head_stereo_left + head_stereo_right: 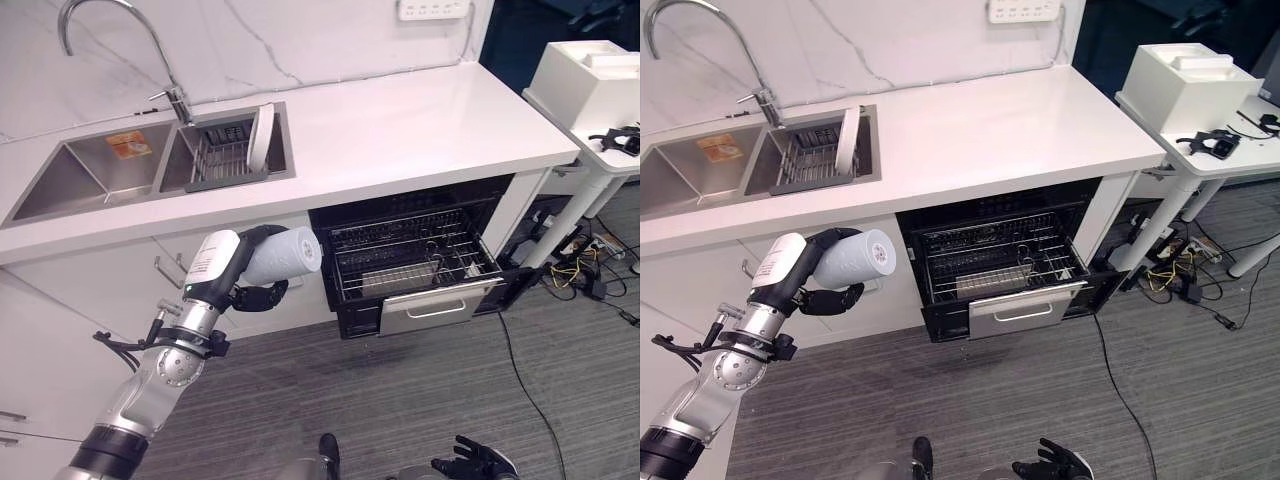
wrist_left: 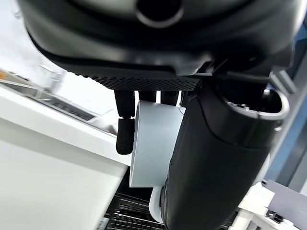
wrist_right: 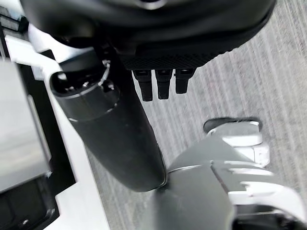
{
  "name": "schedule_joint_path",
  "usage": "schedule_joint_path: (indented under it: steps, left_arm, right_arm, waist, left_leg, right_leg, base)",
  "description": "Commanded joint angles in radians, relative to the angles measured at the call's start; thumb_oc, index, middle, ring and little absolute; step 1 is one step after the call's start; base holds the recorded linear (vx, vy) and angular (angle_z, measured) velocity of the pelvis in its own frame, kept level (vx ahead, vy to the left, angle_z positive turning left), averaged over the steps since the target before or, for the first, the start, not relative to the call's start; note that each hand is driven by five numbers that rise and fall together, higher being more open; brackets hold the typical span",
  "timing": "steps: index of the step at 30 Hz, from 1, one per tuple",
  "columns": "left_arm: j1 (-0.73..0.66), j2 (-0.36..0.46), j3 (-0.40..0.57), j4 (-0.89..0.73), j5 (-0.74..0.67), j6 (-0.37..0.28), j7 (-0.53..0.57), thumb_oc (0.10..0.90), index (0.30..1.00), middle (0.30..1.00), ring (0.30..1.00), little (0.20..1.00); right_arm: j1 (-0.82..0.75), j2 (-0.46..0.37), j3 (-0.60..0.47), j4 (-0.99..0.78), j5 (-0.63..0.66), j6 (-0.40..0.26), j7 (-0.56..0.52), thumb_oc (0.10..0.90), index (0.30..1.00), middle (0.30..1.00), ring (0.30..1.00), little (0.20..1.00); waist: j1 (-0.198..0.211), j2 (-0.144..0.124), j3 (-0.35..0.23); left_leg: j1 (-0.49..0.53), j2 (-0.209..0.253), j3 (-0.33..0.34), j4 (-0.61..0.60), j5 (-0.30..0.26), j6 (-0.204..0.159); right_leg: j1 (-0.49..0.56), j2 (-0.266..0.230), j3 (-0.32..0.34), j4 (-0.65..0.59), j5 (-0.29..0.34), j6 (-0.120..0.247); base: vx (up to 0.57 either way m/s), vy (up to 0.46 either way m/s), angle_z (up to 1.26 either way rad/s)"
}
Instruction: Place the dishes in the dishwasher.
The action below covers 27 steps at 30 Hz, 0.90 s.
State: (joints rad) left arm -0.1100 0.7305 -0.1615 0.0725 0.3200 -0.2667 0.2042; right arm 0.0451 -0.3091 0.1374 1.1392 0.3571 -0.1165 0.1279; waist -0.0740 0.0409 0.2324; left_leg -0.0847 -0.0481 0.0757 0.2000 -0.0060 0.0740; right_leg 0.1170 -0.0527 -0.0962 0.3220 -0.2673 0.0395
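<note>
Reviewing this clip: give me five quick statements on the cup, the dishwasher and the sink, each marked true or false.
1. The left hand holds a pale cup. True.
2. The cup is already in the dishwasher rack. False: it is held in the air to the left of the open dishwasher.
3. The dishwasher rack is pulled out. True.
4. A white plate stands on edge in the sink basket. True.
5. The right hand grips the plate. False: it hangs low over the floor, holding nothing.
</note>
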Motion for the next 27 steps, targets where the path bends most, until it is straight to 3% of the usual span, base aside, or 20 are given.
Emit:
schedule_joint_path:
  steps: [1,6,8,10,11,12,15,17,19,20,21,23,24,27]
  left_arm:
    - [-0.095,0.029,0.084,-0.081,-0.046,-0.075,0.045,0.400,0.300,0.300,0.300,0.300]
    - [-0.072,0.020,0.083,-0.087,-0.030,-0.083,0.048,0.400,0.300,0.300,0.300,0.300]
    - [-0.066,0.018,0.074,-0.102,-0.011,-0.065,0.050,0.400,0.300,0.300,0.300,0.300]
    - [-0.082,0.019,0.063,-0.098,-0.010,-0.051,0.055,0.400,0.300,0.300,0.300,0.300]
    - [-0.097,0.020,0.053,-0.099,-0.008,-0.046,0.063,0.400,0.300,0.300,0.300,0.300]
    - [-0.097,0.025,0.054,-0.099,-0.010,-0.051,0.064,0.400,0.300,0.300,0.300,0.300]
    - [-0.070,0.048,0.066,-0.097,-0.008,-0.070,0.077,0.400,0.300,0.300,0.300,0.300]
    - [-0.048,0.041,0.074,-0.115,-0.001,-0.041,0.068,0.400,0.300,0.300,0.300,0.300]
    - [-0.037,0.033,0.074,-0.124,-0.004,-0.029,0.065,0.400,0.300,0.300,0.300,0.300]
    - [-0.019,0.026,0.079,-0.162,-0.006,-0.023,0.062,0.400,0.300,0.300,0.300,0.300]
    - [-0.020,0.019,0.078,-0.175,-0.001,-0.014,0.052,0.400,0.300,0.300,0.300,0.300]
    - [-0.047,-0.002,0.079,-0.172,-0.004,-0.043,0.018,0.400,0.300,0.300,0.300,0.300]
    - [-0.080,-0.013,0.067,-0.159,-0.018,-0.045,0.010,0.400,0.300,0.300,0.300,0.300]
    - [-0.107,-0.009,0.055,-0.144,-0.032,-0.034,0.006,0.400,0.300,0.300,0.300,0.300]
  right_arm:
    - [0.008,0.029,0.009,-0.057,-0.003,-0.017,0.010,0.800,0.900,0.900,0.900,0.900]
    - [-0.005,0.045,0.023,-0.083,-0.010,-0.019,0.019,0.800,0.900,0.900,0.900,0.900]
    - [-0.005,0.049,0.033,-0.126,-0.011,-0.016,0.037,0.800,0.900,0.900,0.900,0.900]
    - [-0.004,0.052,0.047,-0.154,-0.011,-0.018,0.059,0.800,0.900,0.900,0.900,0.900]
    - [-0.008,0.060,0.064,-0.171,-0.015,-0.030,0.071,0.800,0.900,0.900,0.900,0.900]
    - [-0.012,0.061,0.067,-0.175,-0.020,-0.028,0.081,0.800,0.900,0.900,0.900,0.900]
    - [-0.027,0.068,0.077,-0.182,-0.055,-0.023,0.132,0.800,0.900,0.900,0.900,0.900]
    - [-0.032,0.060,0.104,-0.212,-0.082,0.018,0.172,0.800,0.900,0.900,0.900,0.900]
    - [-0.039,0.057,0.116,-0.217,-0.083,0.045,0.181,0.800,0.900,0.900,0.900,0.900]
    - [-0.041,0.038,0.141,-0.227,-0.041,0.070,0.183,0.800,0.900,0.900,0.900,0.900]
    - [-0.038,0.030,0.141,-0.233,-0.030,0.083,0.176,0.800,0.900,0.900,0.900,0.900]
    - [-0.017,0.015,0.121,-0.237,0.028,0.093,0.158,0.800,0.900,0.900,0.900,0.900]
    - [-0.001,0.014,0.110,-0.220,0.036,0.071,0.155,0.800,0.900,0.900,0.900,0.900]
    - [-0.008,0.023,0.102,-0.159,0.030,0.033,0.156,0.800,0.900,0.900,0.900,0.900]
  waist:
    - [0.015,0.030,-0.066]
    - [0.022,0.044,-0.066]
    - [0.017,0.045,-0.055]
    - [0.014,0.039,-0.048]
    - [0.007,0.040,-0.039]
    - [0.005,0.041,-0.036]
    - [0.018,0.028,-0.034]
    - [0.033,0.019,-0.044]
    - [0.037,0.013,-0.048]
    - [0.036,0.018,-0.050]
    - [0.032,0.020,-0.050]
    - [0.015,0.020,-0.049]
    - [0.008,0.012,-0.049]
    - [0.006,0.018,-0.055]
  left_leg:
    - [0.000,0.038,-0.045,0.100,-0.148,-0.073]
    - [0.015,0.041,-0.043,0.100,-0.178,-0.039]
    - [0.013,0.030,-0.057,0.100,-0.183,-0.012]
    - [0.011,0.032,-0.058,0.100,-0.176,-0.011]
    - [0.015,0.052,-0.071,0.100,-0.181,-0.022]
    - [0.018,0.065,-0.079,0.100,-0.185,-0.031]
    - [0.025,0.136,-0.091,0.100,-0.187,-0.079]
    - [0.019,0.196,-0.087,0.100,-0.167,-0.118]
    - [0.014,0.222,-0.092,0.100,-0.149,-0.135]
    - [-0.019,0.291,-0.092,0.100,-0.104,-0.173]
    - [-0.033,0.305,-0.078,0.100,-0.088,-0.176]
    - [-0.059,0.309,0.013,0.100,-0.060,-0.171]
    - [-0.053,0.277,0.058,0.100,-0.065,-0.160]
    - [-0.044,0.232,0.058,0.100,-0.082,-0.158]
  right_leg:
    - [-0.077,0.025,-0.050,-0.022,0.076,0.041]
    - [-0.069,0.048,-0.068,-0.022,0.114,0.047]
    - [-0.133,0.041,-0.049,0.112,0.160,0.067]
    - [-0.156,-0.011,-0.045,0.082,0.198,0.086]
    - [-0.175,-0.082,-0.011,0.004,0.258,0.103]
    - [-0.176,-0.102,0.012,-0.022,0.269,0.112]
    - [-0.177,-0.169,0.053,-0.022,0.250,0.154]
    - [-0.149,-0.158,0.017,-0.022,0.165,0.164]
    - [-0.153,-0.153,0.012,-0.022,0.152,0.164]
    - [-0.145,-0.107,-0.009,-0.022,0.103,0.115]
    - [-0.139,-0.090,-0.027,-0.022,0.092,0.096]
    - [-0.126,-0.071,-0.084,-0.022,0.077,0.064]
    - [-0.115,-0.085,-0.117,-0.022,0.069,0.058]
    - [-0.124,-0.088,-0.105,-0.022,0.080,0.069]
  base:
    - [0.10,0.091,0.13]
    - [0.08,0.065,-0.05]
    - [0.06,-0.036,-0.06]
    - [0.03,-0.224,0.08]
    - [0.01,-0.380,0.04]
    - [-0.02,-0.442,0.04]
    - [0.01,-0.518,0.31]
    - [0.06,-0.628,0.20]
    - [0.00,-0.441,0.17]
    - [-0.03,-0.387,0.24]
    - [-0.04,-0.482,0.56]
    - [-0.04,-0.254,0.81]
    - [-0.04,-0.146,0.78]
    - [0.00,-0.023,0.77]
